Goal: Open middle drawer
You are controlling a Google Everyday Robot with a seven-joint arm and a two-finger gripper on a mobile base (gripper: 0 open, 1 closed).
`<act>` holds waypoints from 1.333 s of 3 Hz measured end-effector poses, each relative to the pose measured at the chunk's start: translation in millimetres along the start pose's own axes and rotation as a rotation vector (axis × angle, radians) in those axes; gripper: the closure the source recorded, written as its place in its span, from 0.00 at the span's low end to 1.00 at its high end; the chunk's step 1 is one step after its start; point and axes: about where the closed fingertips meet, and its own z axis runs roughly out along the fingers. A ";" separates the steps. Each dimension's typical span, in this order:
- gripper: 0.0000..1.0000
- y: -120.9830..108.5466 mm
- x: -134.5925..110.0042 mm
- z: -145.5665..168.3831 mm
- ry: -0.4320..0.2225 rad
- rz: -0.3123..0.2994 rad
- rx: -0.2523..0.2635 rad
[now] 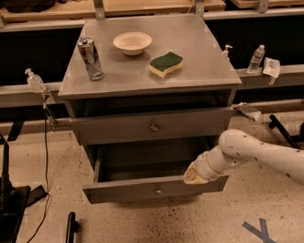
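The middle drawer (144, 189) is the grey metal drawer pulled out from the cabinet below the top drawer (117, 128). Its slim front has a small round knob (158, 191), and its shallow tray (143, 166) shows behind the front. My gripper (194, 175) is at the end of the white arm (263, 154) coming in from the right. It sits at the upper edge of the middle drawer's front, near its right end. The bottom drawer is hidden under the open one.
On the cabinet top (200, 57) stand a can (90, 57), a white bowl (132, 42) and a green-and-yellow sponge (165, 64). Bottles (256, 59) stand on the side rails. Cables and a black base (10, 208) lie on the floor at left.
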 end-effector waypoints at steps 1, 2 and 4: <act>1.00 -27.3 5.7 15.3 0.021 0.000 0.012; 1.00 -56.7 17.8 40.1 0.014 0.051 0.029; 1.00 -78.7 41.7 73.8 0.025 0.144 0.016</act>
